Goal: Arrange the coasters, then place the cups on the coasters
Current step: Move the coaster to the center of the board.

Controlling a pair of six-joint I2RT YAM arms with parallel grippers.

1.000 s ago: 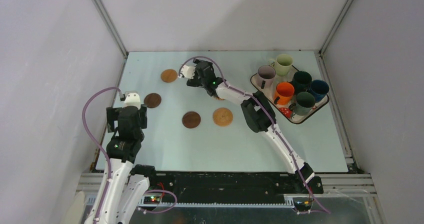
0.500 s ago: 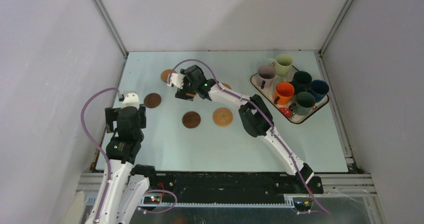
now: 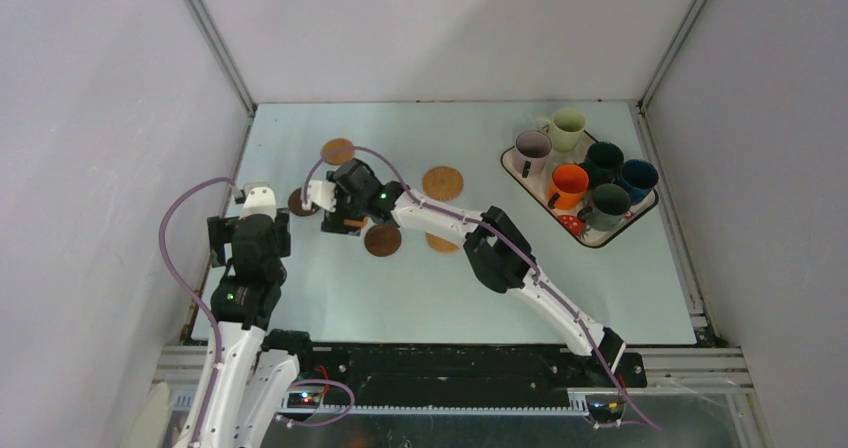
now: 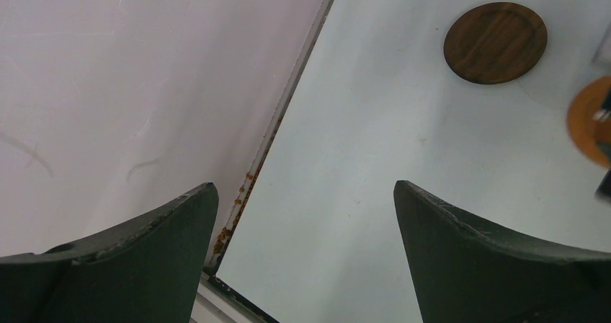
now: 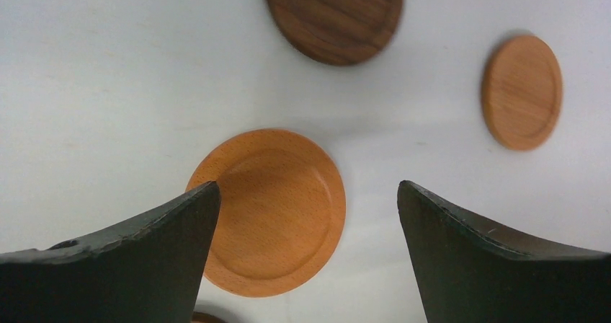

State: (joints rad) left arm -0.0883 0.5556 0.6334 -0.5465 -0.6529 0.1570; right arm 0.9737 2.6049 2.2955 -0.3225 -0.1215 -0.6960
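Coaster arrangement in hand. Right jaws hold a tan coaster [image 5: 270,211] above the counter. Left jaws apart, idle. Cups [image 3: 569,185] sit on the tray [image 3: 572,224]. Next: carry the coaster on toward the front left and set it down.

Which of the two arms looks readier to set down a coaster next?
Probably the right. The right gripper holds a light orange coaster. The left gripper, open, sits back near the table edge, the dark coaster well ahead of it.
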